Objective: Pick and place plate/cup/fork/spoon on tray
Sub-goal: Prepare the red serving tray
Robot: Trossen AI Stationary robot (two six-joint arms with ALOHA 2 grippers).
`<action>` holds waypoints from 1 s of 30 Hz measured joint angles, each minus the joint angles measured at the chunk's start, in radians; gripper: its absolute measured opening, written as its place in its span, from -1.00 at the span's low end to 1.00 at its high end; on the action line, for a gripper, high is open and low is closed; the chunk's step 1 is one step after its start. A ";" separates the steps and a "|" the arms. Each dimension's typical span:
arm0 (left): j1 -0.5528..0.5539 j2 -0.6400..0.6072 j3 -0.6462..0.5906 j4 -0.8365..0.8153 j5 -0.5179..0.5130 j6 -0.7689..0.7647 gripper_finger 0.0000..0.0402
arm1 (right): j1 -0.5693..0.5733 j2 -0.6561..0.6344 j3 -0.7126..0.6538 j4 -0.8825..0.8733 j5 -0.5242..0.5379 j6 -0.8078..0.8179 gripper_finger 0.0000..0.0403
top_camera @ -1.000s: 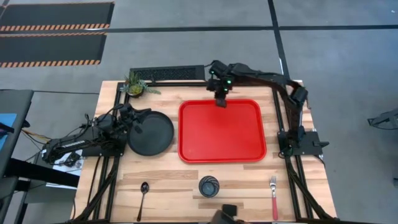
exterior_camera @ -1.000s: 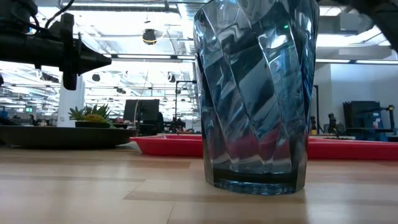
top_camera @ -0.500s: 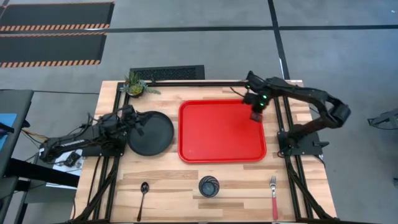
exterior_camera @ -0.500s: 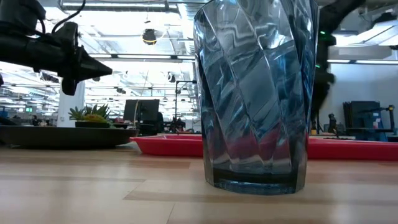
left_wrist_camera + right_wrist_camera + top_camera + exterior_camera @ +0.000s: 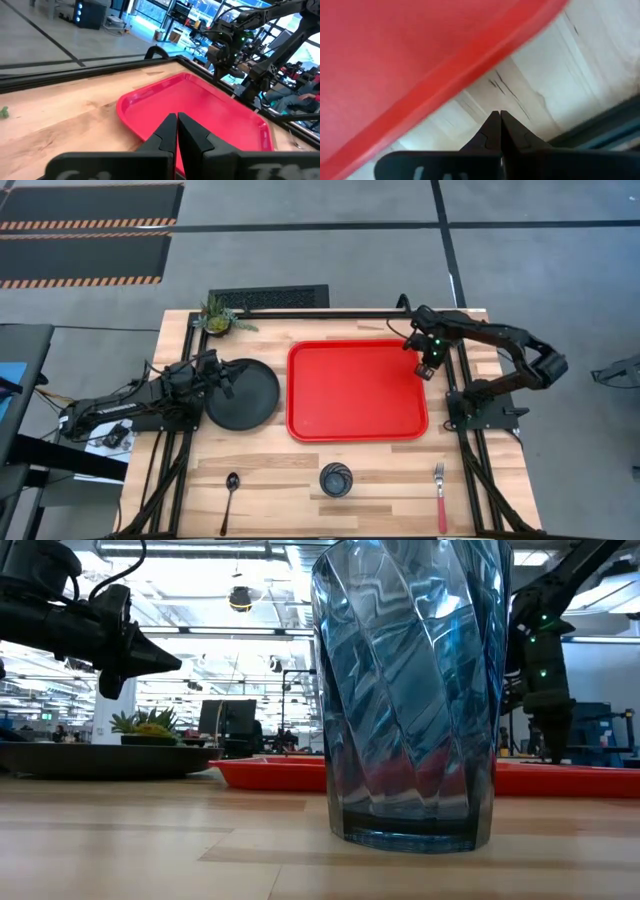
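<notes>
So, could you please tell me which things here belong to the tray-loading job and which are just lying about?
Belong to the job:
tray
plate
cup
fork
spoon

Just lying about:
potted plant
black grille

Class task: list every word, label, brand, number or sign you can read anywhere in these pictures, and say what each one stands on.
None can be read.
Pale marks on the left gripper: too blurred to read.
Tray, plate, cup, fork, spoon: no text visible.
</notes>
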 joint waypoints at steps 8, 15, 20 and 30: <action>0.000 0.000 0.000 -0.001 -0.001 0.001 -1.00 | 0.001 0.000 0.000 -0.008 -0.063 -0.024 -0.95; 0.000 0.000 0.000 -0.001 -0.003 0.018 -1.00 | 0.021 0.022 0.000 -0.010 -0.071 -0.060 -0.95; 0.000 0.000 0.000 -0.001 -0.003 0.025 -1.00 | 0.060 0.110 0.000 0.001 -0.052 -0.104 -0.95; 0.000 0.000 0.001 -0.001 -0.003 0.025 -1.00 | 0.118 0.155 0.000 0.035 -0.082 -0.105 -0.95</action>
